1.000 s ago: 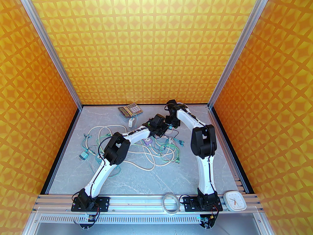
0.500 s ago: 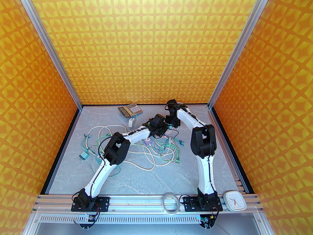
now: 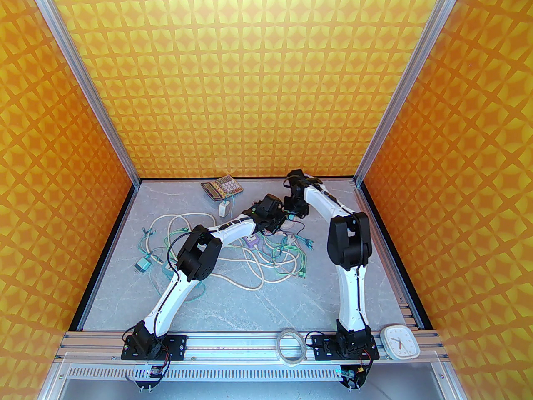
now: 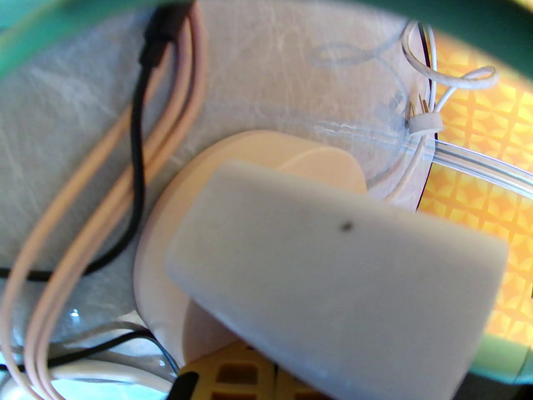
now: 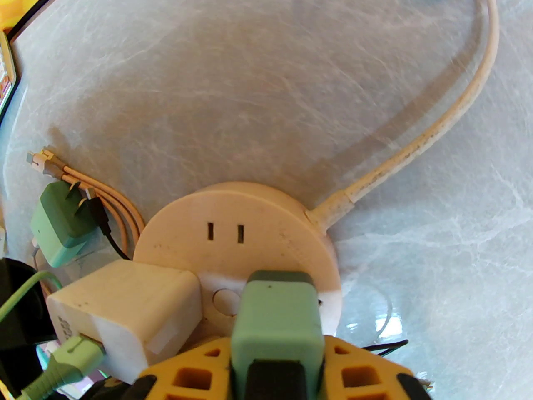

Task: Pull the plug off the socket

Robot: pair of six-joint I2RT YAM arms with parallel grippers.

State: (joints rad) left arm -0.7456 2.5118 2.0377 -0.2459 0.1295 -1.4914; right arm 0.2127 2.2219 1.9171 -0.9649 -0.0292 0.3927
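The green plug [image 5: 277,323] sits on the near edge of the round cream socket [image 5: 233,219], just in front of the socket's two bare slots. Its base looks flush with the socket's top face and no prongs show, so I judge it has not come out yet. The right gripper [image 5: 273,375] has its yellow fingers [image 5: 187,375] on either side of the plug, clamped on its body. The grip is therefore made and the pull is what is left.

To the left of the socket's slots, a white charger [image 5: 125,306] with a green lead also stands on the socket. In the left wrist view it looms large in front of the socket. The left gripper [image 3: 278,223] is at the socket's left side with its jaws together. Whether it pins the socket or pinches anything cannot be told.

A second green plug [image 5: 58,227] lies loose on the table [image 5: 250,77] left of the socket, prongs bare. The socket's own cord [image 5: 449,115] curves away to its right.
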